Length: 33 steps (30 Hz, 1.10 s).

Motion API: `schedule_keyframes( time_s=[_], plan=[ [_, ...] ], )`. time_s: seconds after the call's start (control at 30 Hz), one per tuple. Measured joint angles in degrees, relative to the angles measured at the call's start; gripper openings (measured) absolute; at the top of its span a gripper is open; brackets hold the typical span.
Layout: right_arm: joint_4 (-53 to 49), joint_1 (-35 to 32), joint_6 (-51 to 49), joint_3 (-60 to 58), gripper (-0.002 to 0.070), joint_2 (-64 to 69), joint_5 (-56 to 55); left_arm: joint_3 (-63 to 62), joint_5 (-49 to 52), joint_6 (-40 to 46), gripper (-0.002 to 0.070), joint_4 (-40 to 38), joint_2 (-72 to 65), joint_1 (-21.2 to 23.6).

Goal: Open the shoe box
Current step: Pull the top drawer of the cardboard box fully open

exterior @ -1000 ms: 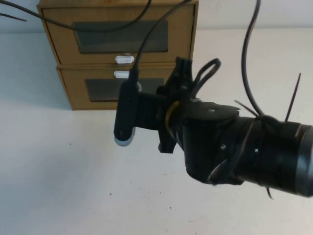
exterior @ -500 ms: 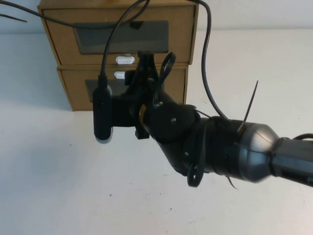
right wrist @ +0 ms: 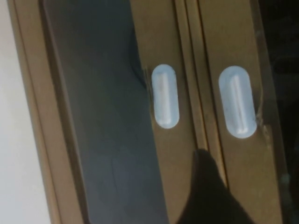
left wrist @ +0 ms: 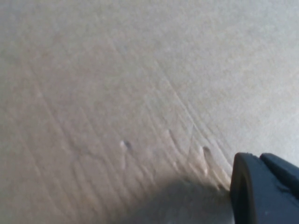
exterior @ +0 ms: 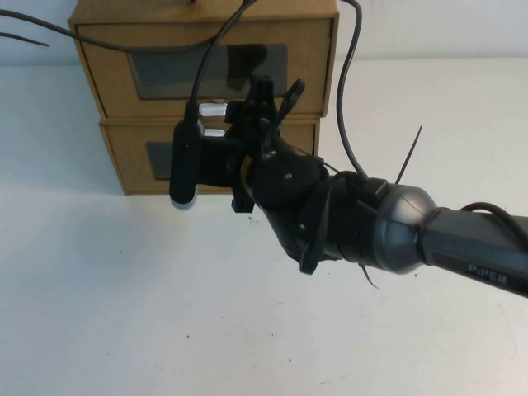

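My right gripper (exterior: pixel 260 103), mid-frame, state I cannot tell, hovers at the white handles (right wrist: pixel 165 102) of two stacked shoe boxes (exterior: pixel 309 49) at upper left, both apparently shut, so opening is all ahead; my left gripper (left wrist: pixel 261 191), likewise unreadable, rests near bare cardboard (left wrist: pixel 117 93).

A plain white bench (exterior: pixel 124 313) lies under soft, even light and meets a pale, bare wall (exterior: pixel 429 25) behind

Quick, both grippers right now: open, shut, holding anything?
Left gripper: close over cardboard; open or shut cannot be told.
Right gripper: in front of the boxes' handles, holding neither; open or shut cannot be told.
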<state>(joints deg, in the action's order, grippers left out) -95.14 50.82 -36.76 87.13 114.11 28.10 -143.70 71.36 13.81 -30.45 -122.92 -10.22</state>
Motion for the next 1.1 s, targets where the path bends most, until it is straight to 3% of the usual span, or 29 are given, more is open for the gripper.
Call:
schedule_keyframes(
  time_s=[0.5,1.1],
  plan=[
    [-0.12,-0.13,0.33,8.87,0.0337,4.97,-3.66,0.0,-0.06,-1.91,-0.0005,-0.03,0.0,0.0],
    [-0.23,-3.46,1.99,9.38,0.0307,7.16,-6.82,0.0,-0.06,-2.04,-0.0005,-0.12,0.0,0.0]
  ],
)
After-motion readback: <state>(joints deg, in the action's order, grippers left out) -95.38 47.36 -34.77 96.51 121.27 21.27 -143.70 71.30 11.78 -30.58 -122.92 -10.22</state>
